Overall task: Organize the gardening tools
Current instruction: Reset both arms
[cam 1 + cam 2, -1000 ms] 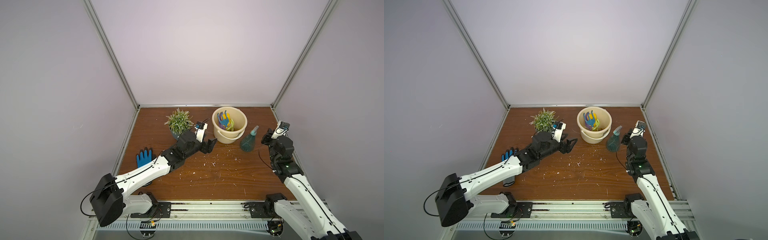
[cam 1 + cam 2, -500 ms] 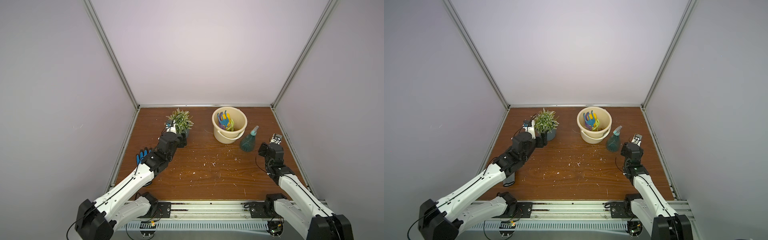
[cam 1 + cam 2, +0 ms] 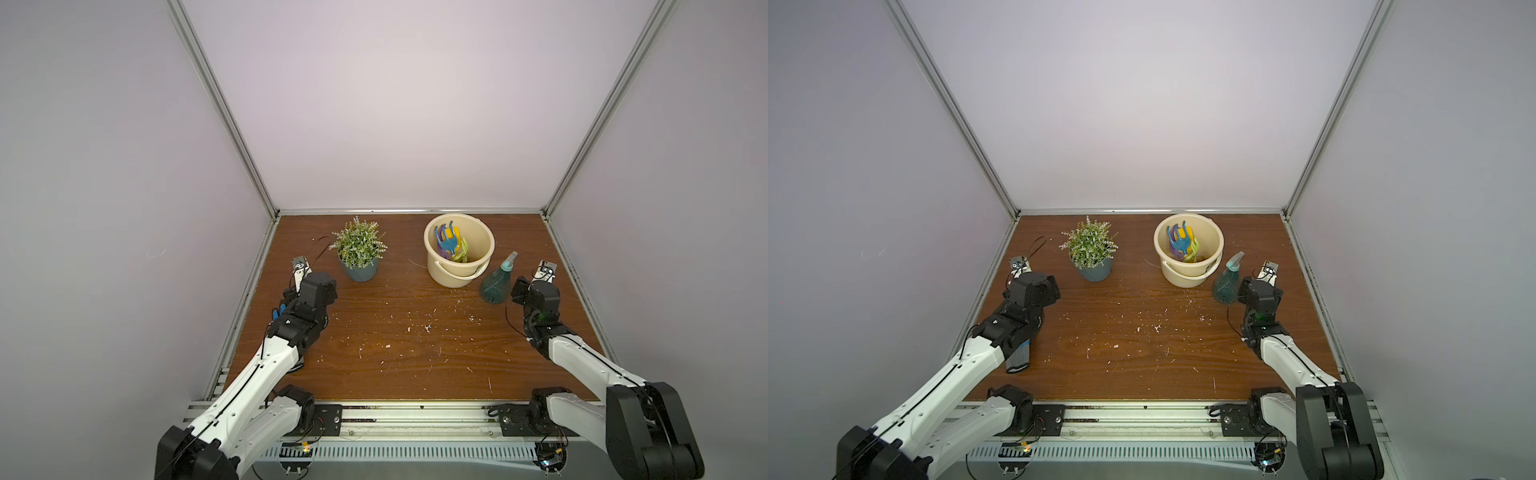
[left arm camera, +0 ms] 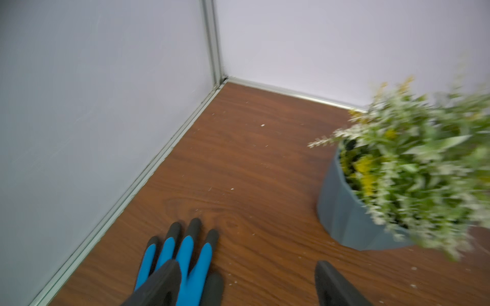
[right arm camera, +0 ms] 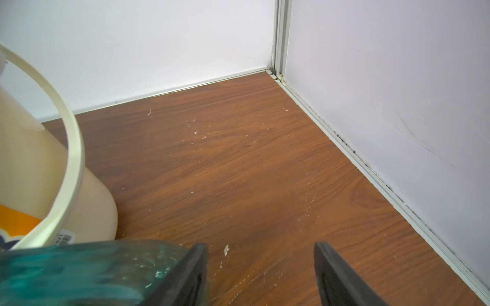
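Probably finishing — tools (image 3: 448, 245) in the bucket (image 3: 453, 276), spray bottle (image 3: 496, 282) upright on the bench (image 3: 395, 332) beside it. Holding right hand (image 5: 259, 247) wide, empty, by the bottle; left hand (image 4: 245, 267) wide over the glove (image 4: 183, 254). Next calling for backing off without nudging it.

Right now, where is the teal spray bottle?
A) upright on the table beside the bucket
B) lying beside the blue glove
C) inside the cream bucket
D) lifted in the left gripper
A: the spray bottle stands upright on the table next to the bucket, just outside the right gripper, whose open jaws hold nothing.
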Robot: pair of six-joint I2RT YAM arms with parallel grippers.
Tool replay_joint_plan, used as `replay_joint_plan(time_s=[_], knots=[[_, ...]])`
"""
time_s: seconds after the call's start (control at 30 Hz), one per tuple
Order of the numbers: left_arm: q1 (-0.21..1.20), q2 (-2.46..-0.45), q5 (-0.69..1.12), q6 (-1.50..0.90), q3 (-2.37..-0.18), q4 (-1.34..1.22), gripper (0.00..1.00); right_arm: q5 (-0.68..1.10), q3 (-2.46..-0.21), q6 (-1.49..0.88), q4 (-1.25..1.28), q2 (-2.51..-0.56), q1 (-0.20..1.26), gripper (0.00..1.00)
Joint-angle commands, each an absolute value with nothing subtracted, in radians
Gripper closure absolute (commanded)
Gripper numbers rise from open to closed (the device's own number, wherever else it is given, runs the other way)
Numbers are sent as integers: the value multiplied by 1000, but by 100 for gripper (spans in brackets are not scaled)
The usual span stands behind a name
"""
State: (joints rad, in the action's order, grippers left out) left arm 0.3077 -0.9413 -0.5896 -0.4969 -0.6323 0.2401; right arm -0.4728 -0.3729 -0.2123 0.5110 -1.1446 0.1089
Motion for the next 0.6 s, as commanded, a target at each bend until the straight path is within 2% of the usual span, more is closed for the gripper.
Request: replay_joint_plan(time_s=[0.0,0.1,0.3,0.57], knots=[[246,-978,-603,-477,-599,186,17,-487,-332,-143,740,-1177,106,30],[207,-1020,-636,-471,-571,112,17,-500,-308,-116,831,-1218,106,30],[189,-1100,-681,-339,-467,-199,15,-471,-270,-83,996,-1305,107,30],[130,-1250,-617,-258,-362,-564,16,-379,-211,-30,1222,-1434,106,30]])
